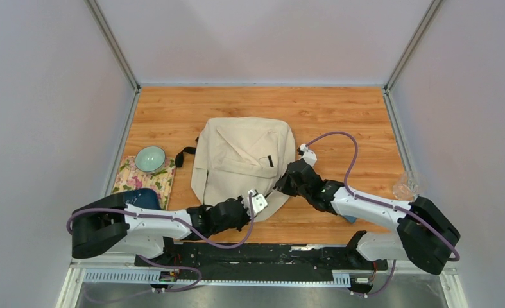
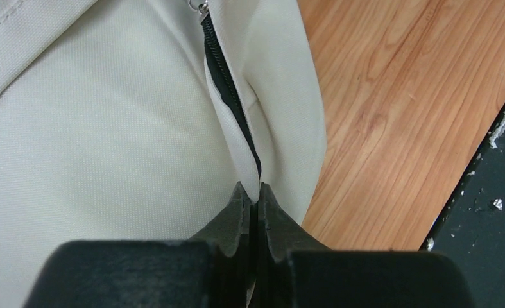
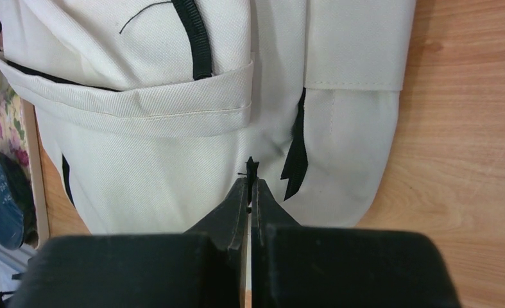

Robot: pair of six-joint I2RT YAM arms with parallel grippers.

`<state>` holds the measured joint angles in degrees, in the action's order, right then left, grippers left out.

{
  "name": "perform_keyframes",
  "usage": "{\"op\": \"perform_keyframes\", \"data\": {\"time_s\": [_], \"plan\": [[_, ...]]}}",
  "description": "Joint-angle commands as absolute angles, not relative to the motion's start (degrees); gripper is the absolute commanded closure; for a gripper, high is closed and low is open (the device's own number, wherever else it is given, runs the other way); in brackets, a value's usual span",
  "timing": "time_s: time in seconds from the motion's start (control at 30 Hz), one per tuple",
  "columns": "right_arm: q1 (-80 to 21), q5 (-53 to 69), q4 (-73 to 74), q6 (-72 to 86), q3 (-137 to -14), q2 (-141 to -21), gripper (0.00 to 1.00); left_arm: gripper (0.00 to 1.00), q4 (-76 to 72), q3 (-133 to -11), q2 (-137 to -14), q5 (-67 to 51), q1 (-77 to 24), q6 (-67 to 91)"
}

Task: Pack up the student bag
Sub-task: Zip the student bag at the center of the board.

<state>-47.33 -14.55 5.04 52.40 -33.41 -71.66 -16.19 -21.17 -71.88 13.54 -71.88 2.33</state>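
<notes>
Presently:

- The bag (image 1: 243, 160) lies flat at the centre of the table (image 1: 339, 115), front pocket up, its black straps trailing toward 9 o'clock.
- A black zipper (image 2: 231, 102) runs along the bag's near right edge. Whether it is parted cannot be told from the left wrist view.
- The left pincer (image 2: 255, 196) sits at the bag's 5 o'clock corner, clenched on the bag's fabric where the zipper line ends.
- The right pincer (image 3: 250, 187) sits at the bag's 4 o'clock edge, also clenched. A small black tab (image 3: 250, 168) shows at its tips, and this is judged to be a zipper pull or strap end, unconfirmed.
- Outside the bag, at 9 o'clock, a pale green bowl (image 1: 150, 158) and a dark blue item (image 1: 144, 197) rest on a flowered mat (image 1: 140, 179).
- A clear plastic object (image 1: 405, 186) stands at 3 o'clock, well apart from the bag.
- Progress is judged early. Both pincers appear to be working on opening the bag, and nothing can be seen inside it.
- Still to do: open the bag wide, load the loose items and close it.
</notes>
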Motion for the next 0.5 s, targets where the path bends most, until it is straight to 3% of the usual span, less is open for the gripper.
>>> {"op": "perform_keyframes", "data": {"time_s": [0.0, 0.03, 0.13, 0.23, 0.47], "plan": [[-46.05, -17.05, 1.49, 50.36, -36.12, -71.63, 1.0, 0.87, -7.65, -17.31, -68.65, 10.01, -73.12, 8.43], [-46.49, -16.96, 1.58, 50.36, -35.86, -71.46, 1.0, 0.66, -7.82, -17.84, -68.03, 10.98, -73.04, 8.52], [-49.04, -16.79, 1.58, 50.71, -34.63, -70.75, 1.0, 0.41, -8.26, -20.81, -66.36, 14.58, -73.04, 7.56], [-51.67, -17.31, 1.5, 51.94, -33.05, -69.7, 1.0, 0.29, -8.79, -25.37, -66.97, 16.96, -72.95, 6.24], [-54.58, -19.16, 1.49, 54.31, -30.85, -67.5, 1.0, 0.27, -10.81, -34.36, -74.86, 17.23, -72.95, 3.96]]}}
